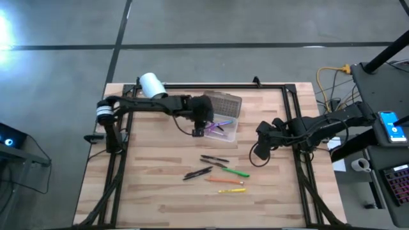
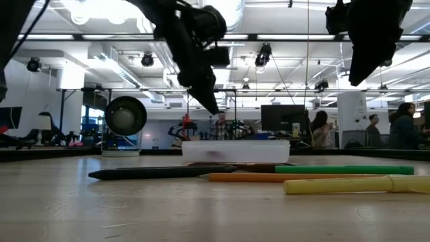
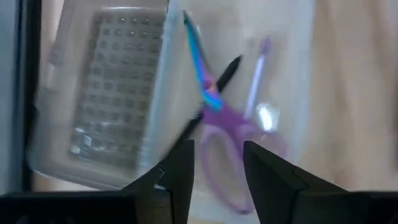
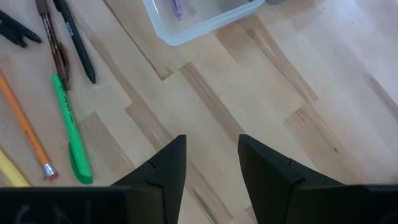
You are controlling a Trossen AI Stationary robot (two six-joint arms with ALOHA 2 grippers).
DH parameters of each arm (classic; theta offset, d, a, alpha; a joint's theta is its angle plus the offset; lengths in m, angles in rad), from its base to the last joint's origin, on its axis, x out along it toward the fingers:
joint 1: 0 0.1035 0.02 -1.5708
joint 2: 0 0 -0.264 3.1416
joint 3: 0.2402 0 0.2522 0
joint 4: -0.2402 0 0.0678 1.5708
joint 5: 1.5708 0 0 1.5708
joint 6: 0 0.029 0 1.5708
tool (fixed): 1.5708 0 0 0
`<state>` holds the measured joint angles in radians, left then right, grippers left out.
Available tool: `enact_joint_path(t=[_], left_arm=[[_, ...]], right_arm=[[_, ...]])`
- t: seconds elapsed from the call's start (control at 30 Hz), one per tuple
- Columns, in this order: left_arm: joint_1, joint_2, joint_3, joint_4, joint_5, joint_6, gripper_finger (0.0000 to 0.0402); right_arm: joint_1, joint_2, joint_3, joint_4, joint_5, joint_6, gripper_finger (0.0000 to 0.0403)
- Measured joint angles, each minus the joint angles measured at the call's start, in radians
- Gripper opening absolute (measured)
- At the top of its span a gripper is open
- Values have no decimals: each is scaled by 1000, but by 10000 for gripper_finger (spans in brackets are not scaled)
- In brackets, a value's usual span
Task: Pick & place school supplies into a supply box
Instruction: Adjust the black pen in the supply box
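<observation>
Left tool (image 3: 217,180) is hovering over the box (image 1: 231,132), fingers parted, holding nothing; scissors (image 3: 224,118) are lying inside. Right tool (image 4: 211,168) is waiting open beside the box. Pens (image 1: 220,172) are lying loose on the bench (image 1: 160,191). Risk: descending could knock the box.

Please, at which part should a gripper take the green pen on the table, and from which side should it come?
Probably at mid-barrel of the green pen, coming straight down from above: it lies flat on the table, and its far half sits free of the neighbouring pens. The right gripper hovers nearest, fingers open.
</observation>
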<state>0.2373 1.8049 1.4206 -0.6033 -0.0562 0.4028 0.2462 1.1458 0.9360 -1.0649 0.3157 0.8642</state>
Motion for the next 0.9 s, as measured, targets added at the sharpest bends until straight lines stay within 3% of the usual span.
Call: enact_joint_path(t=[0.1, 0.4, 0.67, 0.9], left_arm=[[19, 51, 47, -9, -5, 135, 122], [55, 193, 171, -99, 0, 355, 122], [60, 234, 158, -103, -4, 437, 119], [90, 224, 171, -84, -2, 449, 86]], right_arm=[[0, 0, 0, 0, 0, 3, 137], [0, 1, 0, -1, 0, 7, 137], [0, 1, -1, -5, 0, 15, 137], [0, 1, -2, -5, 12, 10, 137]])
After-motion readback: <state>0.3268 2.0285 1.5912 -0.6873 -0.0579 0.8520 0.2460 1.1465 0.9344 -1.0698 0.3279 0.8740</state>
